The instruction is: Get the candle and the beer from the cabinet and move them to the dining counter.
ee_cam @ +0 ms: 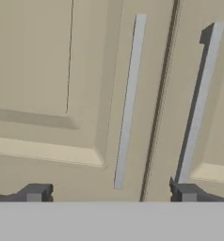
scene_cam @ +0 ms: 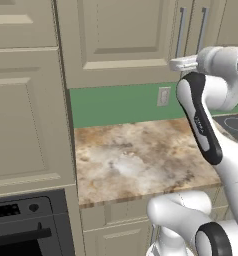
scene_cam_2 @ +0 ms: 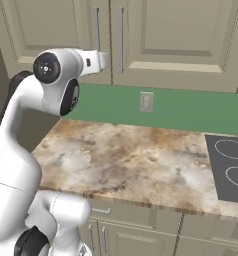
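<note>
The gripper (ee_cam: 111, 192) stands with its jaws spread wide and nothing between them, raised in front of the cabinet (ee_cam: 48, 94) and facing its closed doors. In the hand view the two dark fingertips (ee_cam: 36, 193) rise at the bottom, one under the left door's panel and the other at the foot of the right grey bar handle (ee_cam: 198, 103); the left grey bar handle (ee_cam: 129, 101) and the seam between the doors lie between them. Both doors are shut, so what the cabinet holds cannot be told. Below it, in the base views, run a green wall strip (scene_cam_2: 191, 107) with a white socket plate (scene_cam_2: 146, 102), a marbled stone worktop (scene_cam_2: 131, 160) and a black cooktop (scene_cam_2: 231, 170) at its right end.
</note>
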Controlling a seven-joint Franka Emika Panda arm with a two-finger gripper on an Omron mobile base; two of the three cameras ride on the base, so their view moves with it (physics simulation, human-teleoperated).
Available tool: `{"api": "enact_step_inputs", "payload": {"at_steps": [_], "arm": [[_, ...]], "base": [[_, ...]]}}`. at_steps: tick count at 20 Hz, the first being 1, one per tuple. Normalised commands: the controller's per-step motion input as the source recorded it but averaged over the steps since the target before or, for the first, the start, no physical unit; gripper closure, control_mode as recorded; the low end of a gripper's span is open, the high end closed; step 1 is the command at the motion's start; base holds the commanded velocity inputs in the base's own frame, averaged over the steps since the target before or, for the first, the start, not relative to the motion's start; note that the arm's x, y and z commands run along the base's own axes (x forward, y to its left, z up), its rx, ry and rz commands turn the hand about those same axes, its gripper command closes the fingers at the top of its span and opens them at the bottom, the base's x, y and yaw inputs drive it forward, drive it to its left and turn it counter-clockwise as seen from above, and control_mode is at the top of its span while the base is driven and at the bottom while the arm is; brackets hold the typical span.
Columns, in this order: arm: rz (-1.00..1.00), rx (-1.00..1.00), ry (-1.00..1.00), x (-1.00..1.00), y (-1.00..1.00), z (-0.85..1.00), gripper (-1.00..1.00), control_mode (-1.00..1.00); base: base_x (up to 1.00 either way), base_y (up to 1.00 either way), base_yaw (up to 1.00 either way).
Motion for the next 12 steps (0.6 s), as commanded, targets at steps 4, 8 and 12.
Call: {"api": "enact_step_inputs", "payload": {"at_steps": [4,8,12], "arm": [[-0.1,0.06,-0.2,0.0,0.0,0.29,-1.0,-1.0],[-0.12,0.09,-0.17,-0.02,0.0,0.19,-1.0,-1.0],[-0.11,0.02,-0.18,-0.12,0.02,0.04,-1.0,-1.0]], "base": [[0.0,0.0,0.0],[0.0,0.0,0.0],[0.0,0.0,0.0]]}}
